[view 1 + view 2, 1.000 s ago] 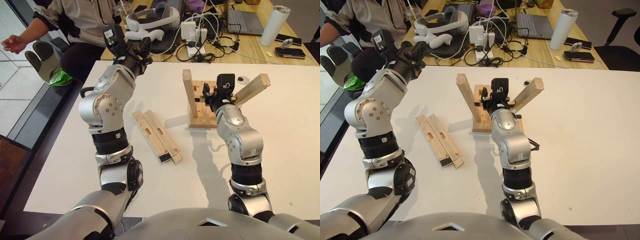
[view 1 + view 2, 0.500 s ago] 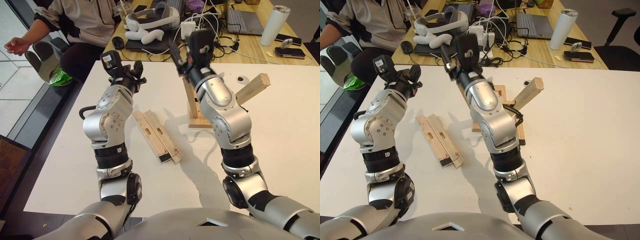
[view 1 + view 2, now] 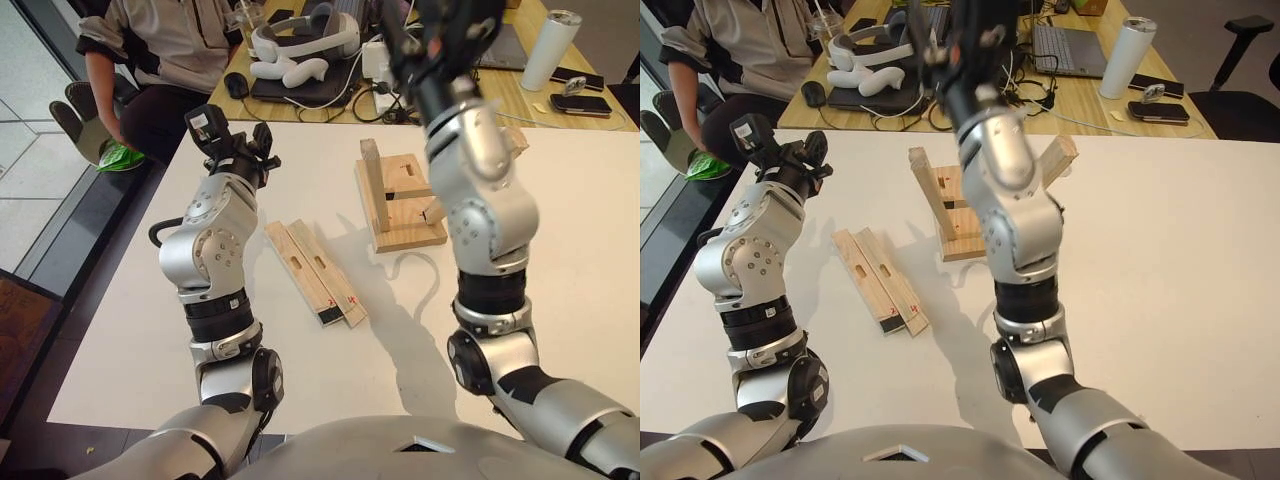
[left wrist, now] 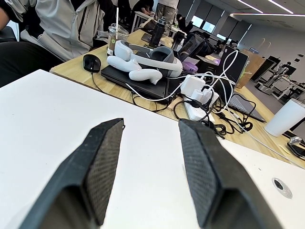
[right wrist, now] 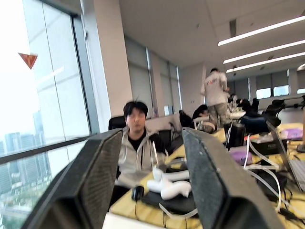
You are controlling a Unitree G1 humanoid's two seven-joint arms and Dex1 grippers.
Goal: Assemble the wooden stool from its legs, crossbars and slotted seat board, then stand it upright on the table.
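The partly built stool lies on the white table (image 3: 560, 300): a flat wooden board (image 3: 412, 232) with one leg (image 3: 372, 182) standing up from it and a second leg (image 3: 1060, 160) slanting away behind my right arm. Two loose slotted wooden pieces (image 3: 315, 272) lie side by side to its left. My right gripper (image 5: 152, 132) is held high above the table's far edge, open and empty. My left gripper (image 4: 151, 125) hovers over the table's far left corner, also open and empty, well apart from the wood.
Beyond the table stands a wooden desk with a white headset (image 3: 300, 40), a power strip and cables (image 3: 385, 90), a laptop, a white tumbler (image 3: 550, 50) and phones (image 3: 580, 103). A person sits at the far left, off the table. The table's right half has free room.
My right arm has lifted off the stool's legs and swung high above the table. My left gripper has dropped back slightly toward the table's far left corner.
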